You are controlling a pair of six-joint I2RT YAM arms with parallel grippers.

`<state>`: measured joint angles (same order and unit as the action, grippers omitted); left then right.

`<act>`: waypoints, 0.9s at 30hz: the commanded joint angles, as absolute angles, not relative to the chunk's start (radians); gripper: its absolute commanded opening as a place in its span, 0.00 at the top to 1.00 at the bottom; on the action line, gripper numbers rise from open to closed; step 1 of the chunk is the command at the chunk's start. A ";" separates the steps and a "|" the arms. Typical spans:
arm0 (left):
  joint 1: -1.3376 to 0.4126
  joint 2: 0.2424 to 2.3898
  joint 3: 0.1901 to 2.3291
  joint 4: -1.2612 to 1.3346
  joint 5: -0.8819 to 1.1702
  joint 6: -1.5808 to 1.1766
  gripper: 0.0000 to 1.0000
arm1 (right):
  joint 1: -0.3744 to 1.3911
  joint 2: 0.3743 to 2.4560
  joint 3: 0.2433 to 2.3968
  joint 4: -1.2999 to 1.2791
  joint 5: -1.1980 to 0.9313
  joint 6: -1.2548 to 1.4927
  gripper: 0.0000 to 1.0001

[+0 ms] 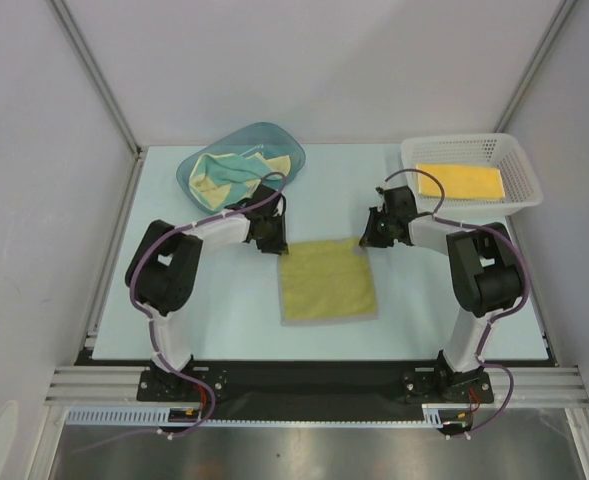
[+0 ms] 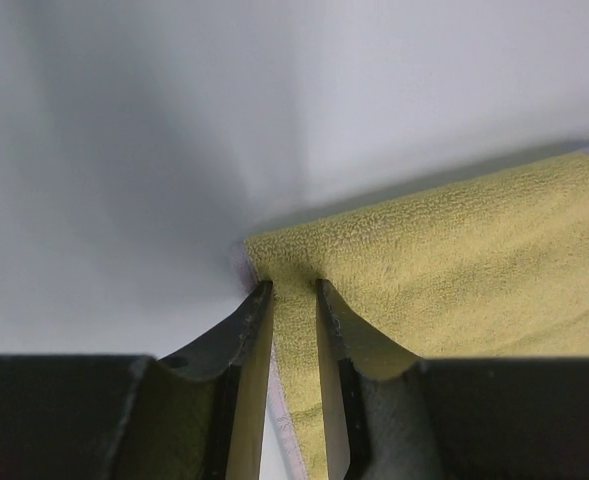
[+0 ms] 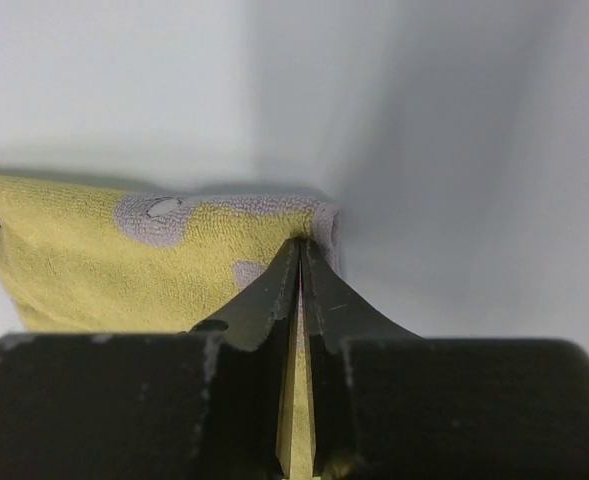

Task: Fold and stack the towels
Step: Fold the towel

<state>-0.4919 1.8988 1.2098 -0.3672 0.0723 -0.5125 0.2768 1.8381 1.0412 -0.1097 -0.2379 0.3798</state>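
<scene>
Terry towel [image 1: 328,281], olive-yellow, square, flat; left fingers [image 2: 242,335] open, right fingers [image 3: 266,300] closed, each at a far corner

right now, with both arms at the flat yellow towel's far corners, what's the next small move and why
Probably let go of both corners and lift the grippers away. The left fingers are open and the right fingers closed, each at a far corner of the olive-yellow square cloth towel, which lies flat and unfolded, so folding it in half can follow.
</scene>
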 commanded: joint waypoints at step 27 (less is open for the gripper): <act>-0.384 1.939 1.425 -0.460 0.371 0.113 0.50 | 0.153 2.158 1.712 -0.874 -0.815 -0.417 0.53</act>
